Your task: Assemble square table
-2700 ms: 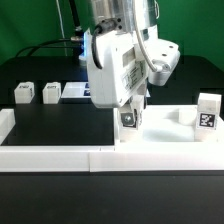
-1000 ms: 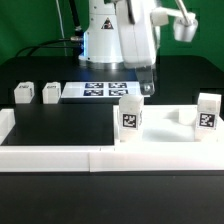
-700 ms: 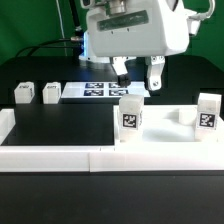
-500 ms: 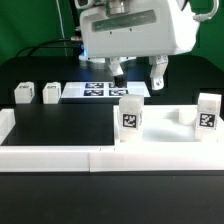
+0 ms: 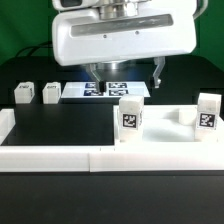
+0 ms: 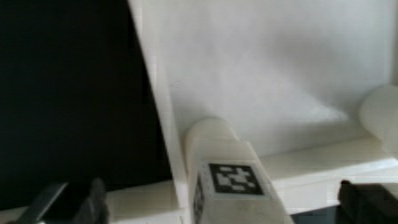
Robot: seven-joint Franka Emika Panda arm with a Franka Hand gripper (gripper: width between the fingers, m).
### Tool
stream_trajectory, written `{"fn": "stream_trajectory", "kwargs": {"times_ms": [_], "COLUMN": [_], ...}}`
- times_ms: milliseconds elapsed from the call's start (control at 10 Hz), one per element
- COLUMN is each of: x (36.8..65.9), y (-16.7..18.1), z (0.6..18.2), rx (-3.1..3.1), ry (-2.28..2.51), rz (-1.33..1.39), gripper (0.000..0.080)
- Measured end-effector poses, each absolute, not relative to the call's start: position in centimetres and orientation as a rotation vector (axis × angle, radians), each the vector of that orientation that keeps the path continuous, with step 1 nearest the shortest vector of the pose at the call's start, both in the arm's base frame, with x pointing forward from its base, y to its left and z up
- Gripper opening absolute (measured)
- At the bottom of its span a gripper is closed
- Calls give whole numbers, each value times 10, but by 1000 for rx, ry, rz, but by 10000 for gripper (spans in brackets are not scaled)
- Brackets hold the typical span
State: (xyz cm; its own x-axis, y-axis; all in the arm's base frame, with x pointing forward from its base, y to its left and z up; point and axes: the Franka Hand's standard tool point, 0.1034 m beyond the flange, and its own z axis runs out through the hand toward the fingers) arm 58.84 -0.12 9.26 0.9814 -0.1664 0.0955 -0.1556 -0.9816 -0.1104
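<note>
**Square table looks about half done, gripper wide open and empty**

Starting at the exterior view's left, a small white plastic block leg point(image 5: 22, 93) and a second loose white block leg point(image 5: 50, 93) sit on the black table point(image 5: 70, 125), well apart from everything else, with the marker board point(image 5: 105, 90) just beside them. On the right, the large white plastic square tray-like top point(image 5: 165, 132) lies against the long low white border wall point(image 5: 50, 157). It has one tagged white leg point(image 5: 130, 117) upright at its left corner and another upright leg point(image 5: 209, 110) at the far right. Can't tell if either is fully seated. My guess is two on, two to go. The gripper point(image 6: 214, 196) hangs above the left upright leg, jaws spread all the way, holding and touching nothing.
</note>
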Motion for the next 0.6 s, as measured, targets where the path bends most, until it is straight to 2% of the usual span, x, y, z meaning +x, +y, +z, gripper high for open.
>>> {"fn": "stream_trajectory", "kwargs": {"times_ms": [300,400,600], "x": [588,579,568], "y": [-2,-2,-6], "z": [91,80,40], "rx": [-3025,-3029,-3074], "ry": [256,316,321], "rz": [-155,-66,-27], "gripper": [648,648,648]}}
